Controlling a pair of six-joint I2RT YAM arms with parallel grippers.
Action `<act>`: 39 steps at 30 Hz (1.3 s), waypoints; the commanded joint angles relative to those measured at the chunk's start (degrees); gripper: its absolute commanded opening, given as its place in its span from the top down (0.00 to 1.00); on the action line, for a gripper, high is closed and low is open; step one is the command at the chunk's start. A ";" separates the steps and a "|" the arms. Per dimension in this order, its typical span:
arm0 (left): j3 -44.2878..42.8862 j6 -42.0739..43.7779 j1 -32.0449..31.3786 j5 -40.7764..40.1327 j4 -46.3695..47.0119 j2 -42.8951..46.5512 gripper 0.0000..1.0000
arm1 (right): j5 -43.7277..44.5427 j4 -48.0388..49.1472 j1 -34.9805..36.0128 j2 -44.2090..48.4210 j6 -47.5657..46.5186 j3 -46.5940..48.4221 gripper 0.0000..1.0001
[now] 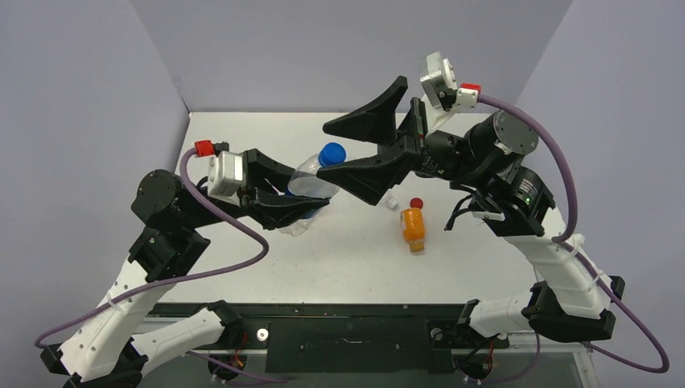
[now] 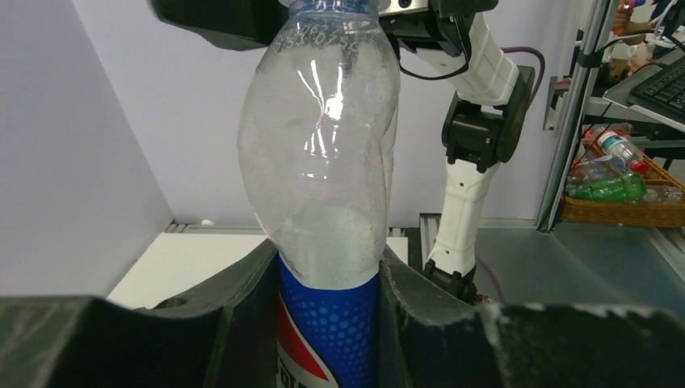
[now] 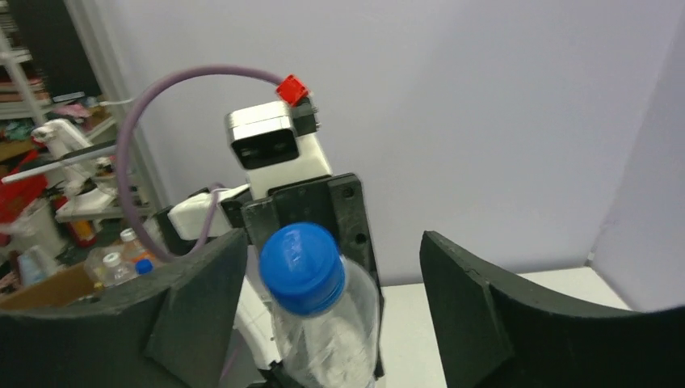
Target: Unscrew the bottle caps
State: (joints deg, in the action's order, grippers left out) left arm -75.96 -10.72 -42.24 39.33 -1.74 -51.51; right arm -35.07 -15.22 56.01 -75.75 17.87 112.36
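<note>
Black fingers of our left gripper [image 2: 329,257] fill the bottom of the left wrist view, pinching the blue label of the Pepsi bottle [image 2: 323,162]. The bottle looks lifted off the table [image 1: 339,263], neck tilted toward the right arm. Our right gripper [image 3: 331,242] stands spread, one finger on either side of the blue cap [image 3: 303,268] with a gap on both (no contact that we can see). We judge we're at the twisting step on this cap: next, close squarely on it and turn while the left holds firm. Only the right wrist view shows those gaps; the left wrist view cuts the cap off. Only the top view shows the orange bottle [image 1: 413,229] lying on the table, a red cap [image 1: 416,203] just beside it
</note>
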 commanded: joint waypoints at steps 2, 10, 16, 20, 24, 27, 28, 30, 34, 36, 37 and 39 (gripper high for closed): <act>0.75 3.30 -0.26 -2.22 -2.80 0.01 1.00 | 13.81 -2.71 1.89 3.08 -4.24 -0.40 0.21; 2.81 9.67 -0.25 -8.52 -0.40 0.74 1.00 | 33.87 -11.15 9.19 -1.76 -8.19 7.93 0.18; 3.43 12.05 -0.29 -13.04 0.72 1.01 1.00 | 38.20 -12.81 9.69 -4.19 -7.17 9.86 0.30; 3.52 12.22 -0.24 -13.81 0.85 0.99 1.00 | 38.38 -12.71 9.73 -4.17 -6.79 9.42 0.39; 3.43 11.99 -0.26 -13.76 0.86 0.93 1.00 | 38.30 -12.90 9.73 -4.31 -6.86 9.33 0.47; 3.37 11.95 -0.22 -13.90 0.86 0.82 1.00 | 37.46 -12.97 9.73 -4.42 -6.76 9.38 0.60; 3.37 11.86 -0.22 -14.08 0.86 0.80 1.00 | 36.92 -13.09 9.69 -4.46 -6.83 9.42 0.64; 3.22 11.60 -0.21 -14.14 0.89 0.75 1.00 | 36.38 -13.28 9.68 -4.46 -7.11 9.41 0.78; 2.42 10.21 -0.22 -13.29 0.43 0.33 1.00 | 31.68 -14.28 9.02 -4.35 -8.84 9.97 0.97; 2.26 8.37 -0.16 -11.88 0.34 0.23 1.00 | 25.93 -14.98 8.04 -4.11 -10.26 10.34 1.00; 2.20 7.30 -0.14 -10.43 0.33 0.19 1.00 | 21.34 -15.29 7.66 -3.85 -10.68 10.56 1.00; 1.96 5.34 -0.13 -7.15 0.68 0.22 1.00 | 13.08 -15.08 6.06 -3.15 -11.34 10.80 1.00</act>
State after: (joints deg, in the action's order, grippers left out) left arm -72.18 -0.97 -42.39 27.05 -3.79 -51.40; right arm -5.45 -29.15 63.83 -80.34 8.93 121.51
